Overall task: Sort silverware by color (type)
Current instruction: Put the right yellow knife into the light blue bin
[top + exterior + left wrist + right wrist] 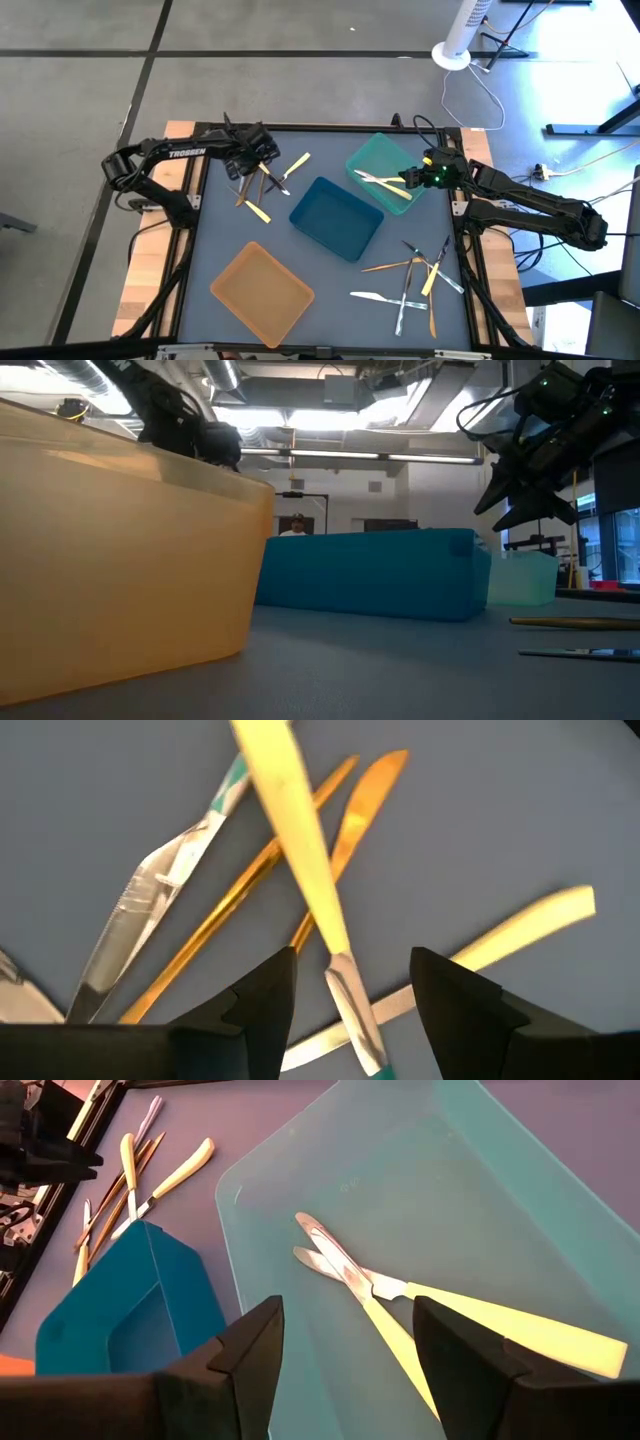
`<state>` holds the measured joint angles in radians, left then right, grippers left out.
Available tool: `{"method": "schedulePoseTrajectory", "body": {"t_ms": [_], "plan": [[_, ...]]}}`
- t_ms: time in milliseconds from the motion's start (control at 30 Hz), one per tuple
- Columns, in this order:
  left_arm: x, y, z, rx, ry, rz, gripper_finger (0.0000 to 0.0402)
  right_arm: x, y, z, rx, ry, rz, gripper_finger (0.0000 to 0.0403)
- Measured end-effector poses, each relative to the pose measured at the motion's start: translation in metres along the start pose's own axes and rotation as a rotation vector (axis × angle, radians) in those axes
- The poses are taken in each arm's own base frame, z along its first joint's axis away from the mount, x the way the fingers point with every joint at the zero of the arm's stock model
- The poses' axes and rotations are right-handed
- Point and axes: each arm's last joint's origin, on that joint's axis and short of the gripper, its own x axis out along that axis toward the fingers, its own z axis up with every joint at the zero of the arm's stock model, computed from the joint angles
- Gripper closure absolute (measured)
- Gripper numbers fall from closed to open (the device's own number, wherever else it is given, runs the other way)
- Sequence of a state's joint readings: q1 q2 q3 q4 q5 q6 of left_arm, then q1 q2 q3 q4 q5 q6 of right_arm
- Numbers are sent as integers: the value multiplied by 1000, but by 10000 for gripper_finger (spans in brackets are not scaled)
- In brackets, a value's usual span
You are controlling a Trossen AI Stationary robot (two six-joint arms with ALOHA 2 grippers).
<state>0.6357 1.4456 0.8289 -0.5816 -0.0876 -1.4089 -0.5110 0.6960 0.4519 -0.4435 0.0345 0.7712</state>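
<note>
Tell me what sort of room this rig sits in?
Likely a lab or workshop, not a kitchen: bare ceiling ducts and strip lights, a polished concrete floor with a standing fan, and equipment stands nearby.

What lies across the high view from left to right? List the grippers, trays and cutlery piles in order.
Left gripper → left pile of silverware → orange tray → blue tray → teal tray → right gripper. The right pile of silverware overlaps the last two in position.

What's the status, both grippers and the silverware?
Left gripper open, low over the left pile. Right gripper open above the teal tray; two yellow-handled pieces inside. Nothing blocking.
</note>
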Motion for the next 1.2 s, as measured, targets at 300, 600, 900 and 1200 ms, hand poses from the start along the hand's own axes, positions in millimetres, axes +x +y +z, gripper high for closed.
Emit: {"method": "schedulePoseTrajectory", "body": {"t_ms": [300, 600, 900, 1200], "plan": [[6, 8, 0, -74, -43, 33, 210, 0, 0, 0, -22, 0, 0, 194], [16, 15, -2, -117, -54, -11, 210, 0, 0, 0, -24, 0, 0, 194], [18, 16, 1, -150, -65, -24, 210, 0, 0, 0, -23, 0, 0, 194], [37, 11, 1, -152, -63, -31, 210, 0, 0, 0, -22, 0, 0, 194]]}}
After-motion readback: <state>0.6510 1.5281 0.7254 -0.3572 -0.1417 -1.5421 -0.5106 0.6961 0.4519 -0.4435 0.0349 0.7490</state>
